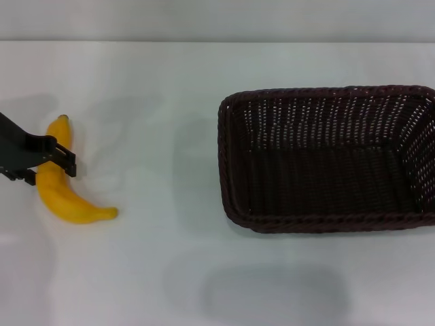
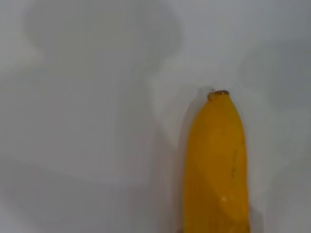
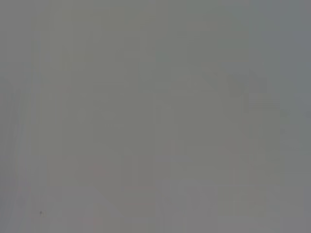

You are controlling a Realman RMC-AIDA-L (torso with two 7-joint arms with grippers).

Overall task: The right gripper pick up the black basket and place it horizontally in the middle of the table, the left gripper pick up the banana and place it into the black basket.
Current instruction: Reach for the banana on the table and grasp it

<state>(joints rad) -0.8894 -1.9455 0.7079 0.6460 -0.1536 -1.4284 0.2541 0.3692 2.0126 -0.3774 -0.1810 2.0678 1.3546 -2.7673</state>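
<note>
The yellow banana (image 1: 64, 200) lies on the white table (image 1: 156, 272) at the far left, its stem end nearest me and pointing right. My left gripper (image 1: 49, 168) reaches in from the left edge and sits across the banana's upper half, black parts on both sides of it. The left wrist view shows the banana (image 2: 216, 165) from close up, with its tip on the table. The black basket (image 1: 326, 221) stands upright at the right of centre, long side running left to right, empty, and its right end is cut off by the view's edge. The right gripper is out of view.
Bare white tabletop lies between the banana and the basket. The right wrist view shows only a plain grey surface (image 3: 155, 116). A soft shadow (image 1: 272, 292) falls on the table in front of the basket.
</note>
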